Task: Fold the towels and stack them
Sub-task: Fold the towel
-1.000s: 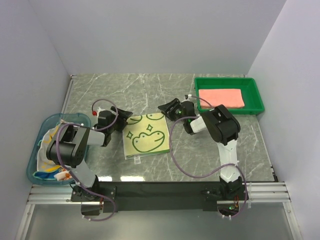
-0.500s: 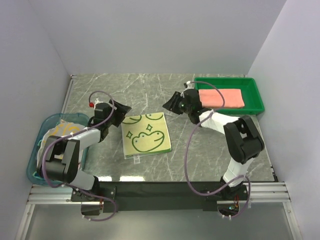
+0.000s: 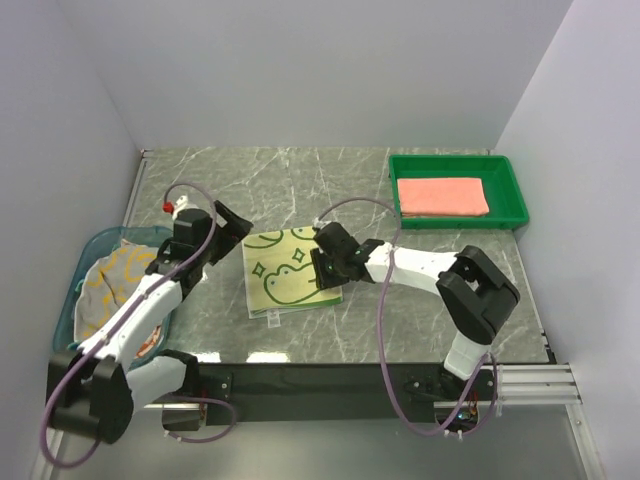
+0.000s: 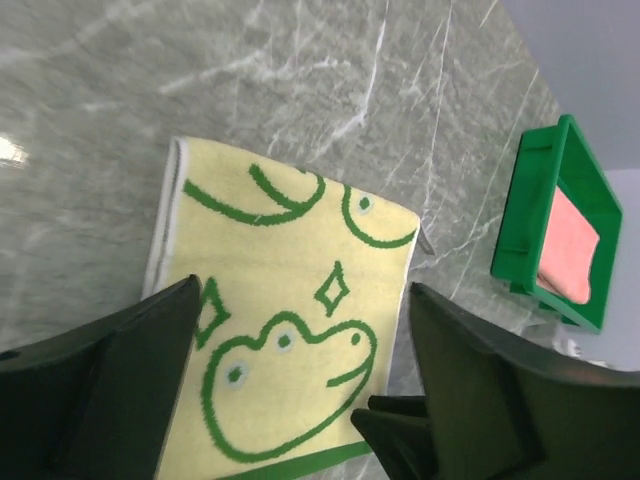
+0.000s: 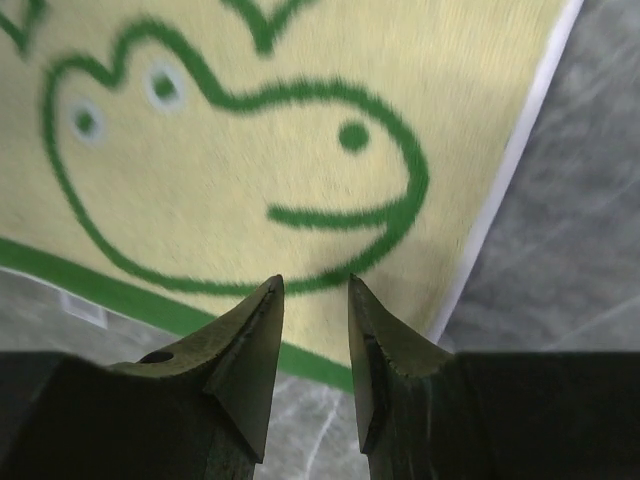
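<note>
The frog towel lies folded flat in the middle of the surface, yellow side up, its green border along the near edge.

The right jaws reach in from the right and sit low over the towel's right edge, close to the near-right corner. Their tips stand only narrowly apart, with nothing between them and the green border just beyond. I cannot tell whether they touch the cloth.

The left jaws hang above the surface just off the towel's far-left corner, spread wide and gripping nothing. In the left wrist view the towel shows between them.

A pink towel lies folded in the green tray at the far right. More towels sit crumpled in the blue basket at the left edge.
</note>
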